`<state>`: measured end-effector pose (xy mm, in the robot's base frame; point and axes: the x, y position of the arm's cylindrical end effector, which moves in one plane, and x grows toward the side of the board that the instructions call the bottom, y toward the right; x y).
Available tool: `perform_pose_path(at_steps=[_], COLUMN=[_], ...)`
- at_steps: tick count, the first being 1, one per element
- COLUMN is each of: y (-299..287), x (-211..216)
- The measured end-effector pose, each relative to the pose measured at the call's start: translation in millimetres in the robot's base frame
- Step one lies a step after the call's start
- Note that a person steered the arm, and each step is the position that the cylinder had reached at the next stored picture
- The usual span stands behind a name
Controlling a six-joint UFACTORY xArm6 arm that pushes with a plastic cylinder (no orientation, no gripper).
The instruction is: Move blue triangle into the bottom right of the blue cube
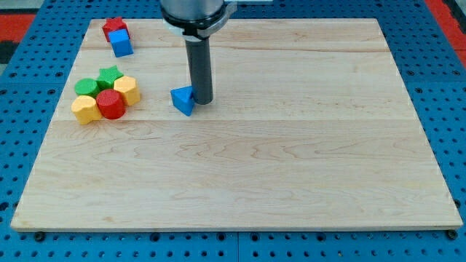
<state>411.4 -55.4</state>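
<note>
1. Rig: the arm carries no jaws, so there is nothing to open, close or hold. It ends in a dark rod whose lower end, my tip (202,100), stands on the wooden board (291,167) left of centre, in the upper half of the view.

2. Task item: the blue triangle (183,100) lies immediately to the view's left of my tip. The two look to be touching or all but touching; actual contact cannot be confirmed. The triangle sits loose on the board.

3. Reference item: the blue cube (121,43) sits near the board's top left corner, well apart from the blue triangle, which lies below it and towards the view's right.

4. A red block (113,28), shape not clearly made out, sits directly against the blue cube on its upper left side.

5. A cluster of five blocks lies at the left edge of the board, below the blue cube:
   - a green star (110,74) at the top;
   - a green cylinder (88,88) to its lower left;
   - a yellow block (127,89), faceted, at the cluster's right;
   - a red cylinder (111,105) at the bottom centre;
   - a second yellow block (86,109) at the bottom left.
   These are packed close, neighbours touching or nearly so.

6. The cluster lies to the view's left of the blue triangle, clearly apart from it.
</note>
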Motion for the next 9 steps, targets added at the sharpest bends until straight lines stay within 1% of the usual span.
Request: perform_pose_path(at_steps=[1, 2, 3, 5, 7, 9], y=[-8, -41, -72, -53, -84, -105], x=[21, 9, -16, -57, -118, -143])
